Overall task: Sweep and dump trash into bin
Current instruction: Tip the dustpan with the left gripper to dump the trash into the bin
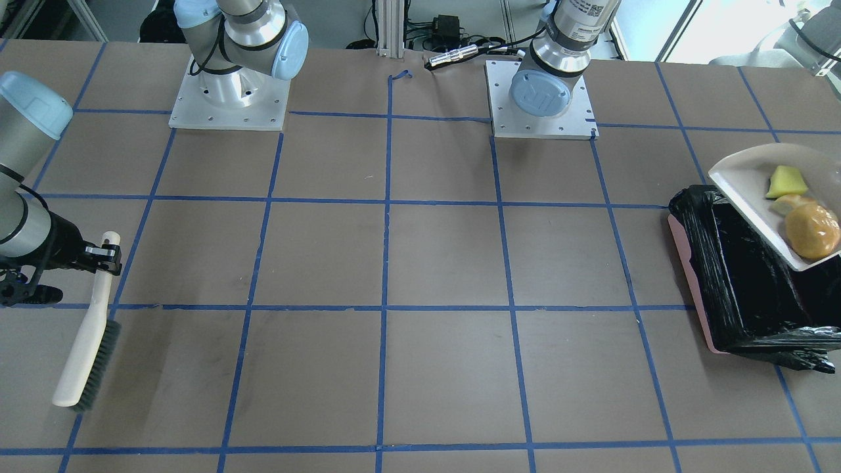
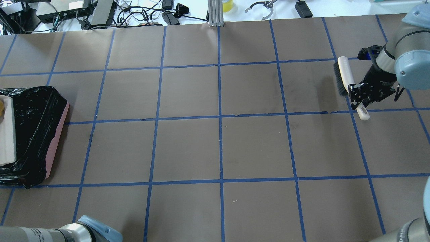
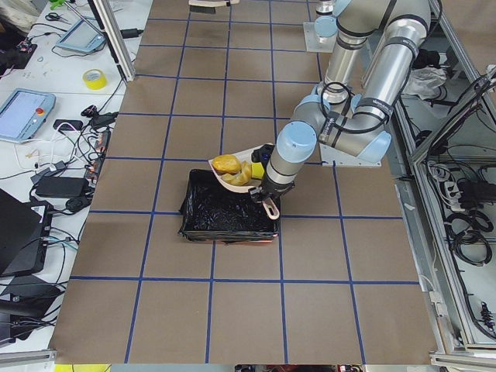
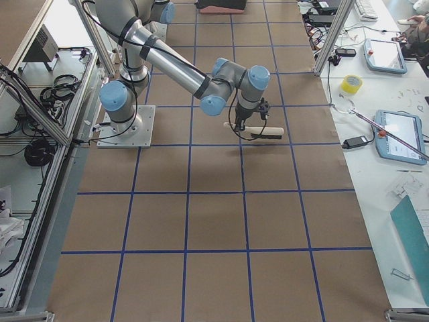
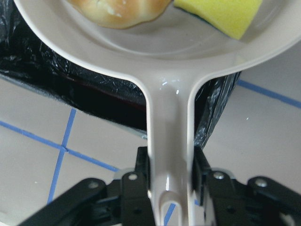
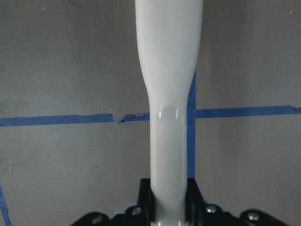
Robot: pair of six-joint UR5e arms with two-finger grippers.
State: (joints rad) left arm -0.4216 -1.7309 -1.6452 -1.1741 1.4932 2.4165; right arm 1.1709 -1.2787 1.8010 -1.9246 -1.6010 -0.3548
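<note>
My left gripper (image 5: 170, 183) is shut on the handle of a translucent beige dustpan (image 1: 755, 190). It holds the dustpan tilted over the bin (image 1: 742, 289), a pink container lined with a black bag. In the pan lie a pale yellow wedge (image 1: 786, 182), a golden-brown bun (image 1: 813, 230) and a tan piece (image 1: 788, 202) half hidden between them. The left wrist view shows the wedge (image 5: 221, 16) and a golden-brown piece (image 5: 120, 12). My right gripper (image 2: 357, 97) is shut on the handle of a white brush (image 2: 346, 79) with dark bristles, far from the bin.
Brown table (image 2: 218, 148) with a blue tape grid. The two arm base plates (image 1: 230, 105) (image 1: 542, 98) stand at the robot's edge. Cables and boxes (image 2: 100, 13) lie beyond the far edge. The bin also shows in the overhead view (image 2: 33, 134) at the left edge.
</note>
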